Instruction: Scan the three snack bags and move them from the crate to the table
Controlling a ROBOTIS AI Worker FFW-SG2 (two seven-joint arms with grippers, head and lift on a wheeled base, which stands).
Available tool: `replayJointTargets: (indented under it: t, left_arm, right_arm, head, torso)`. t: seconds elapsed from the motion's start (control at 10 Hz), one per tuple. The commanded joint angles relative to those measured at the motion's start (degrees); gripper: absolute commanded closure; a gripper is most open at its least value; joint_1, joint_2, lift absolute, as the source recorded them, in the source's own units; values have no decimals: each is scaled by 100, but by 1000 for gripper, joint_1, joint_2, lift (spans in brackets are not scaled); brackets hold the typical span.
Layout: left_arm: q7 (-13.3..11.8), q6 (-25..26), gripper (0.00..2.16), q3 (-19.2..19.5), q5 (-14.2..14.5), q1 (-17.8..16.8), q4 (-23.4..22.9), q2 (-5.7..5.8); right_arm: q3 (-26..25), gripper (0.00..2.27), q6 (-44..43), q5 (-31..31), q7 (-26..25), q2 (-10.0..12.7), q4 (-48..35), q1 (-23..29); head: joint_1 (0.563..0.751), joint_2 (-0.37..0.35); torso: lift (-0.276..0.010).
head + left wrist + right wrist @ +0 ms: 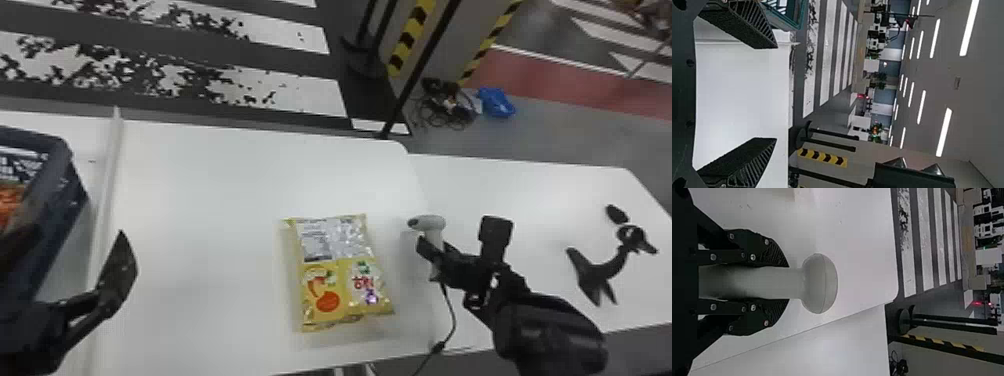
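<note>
Left fingers (119,265) wide; right fingers (425,247) hold scanner (433,223) upright, nose leftward; snack bag (340,285) lies with long axis forward.

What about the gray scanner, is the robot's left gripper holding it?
No, the right gripper holds the scanner, while the left gripper is open with nothing between its fingers.

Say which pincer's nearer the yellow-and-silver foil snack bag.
Right. The right pincer is just right of the bag; the left pincer is farther, near the dark-blue plastic crate.
</note>
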Motion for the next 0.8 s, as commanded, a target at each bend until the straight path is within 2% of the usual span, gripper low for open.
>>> replayJointTargets:
  t: [0.0, 0.1, 0.2, 0.3, 0.4, 0.5, 0.7]
  left_arm:
    - [0, -34, 22, -11, -5, 8, -10, 0]
    - [0, -34, 22, -38, -14, 17, -19, 0]
    - [9, -34, 22, -73, -40, 17, -19, 0]
    - [9, -34, 22, -82, -49, 17, -28, 0]
    - [18, -17, 22, -82, -84, 44, -37, 0]
    - [44, -17, 22, -99, -119, 44, -37, 0]
    - [105, 1, 22, -196, -216, 44, -45, 0]
  right_arm:
    - [35, 910, -100, 16, -2, 3, 112, -1]
    - [43, 387, -100, 25, -2, 3, 120, -1]
    - [43, 87, -100, 7, -2, 12, 112, 17]
    - [-53, 39, -363, -89, -45, 29, -91, 201]
    - [-238, 46, -645, -458, -63, 56, -565, 571]
    - [-440, 49, -434, -898, 192, 56, -1022, 843]
    - [-994, 60, 1535, -1557, 1510, 56, -1295, 755]
  head:
    - [695, -350]
    - [695, -350]
    - [695, -350]
    - [695, -350]
    - [695, -350]
    - [695, -350]
    - [695, -350]
  torso:
    - [-62]
    - [-62]
    - [-62]
    - [-62]
    - [-62]
    - [-62]
    - [-62]
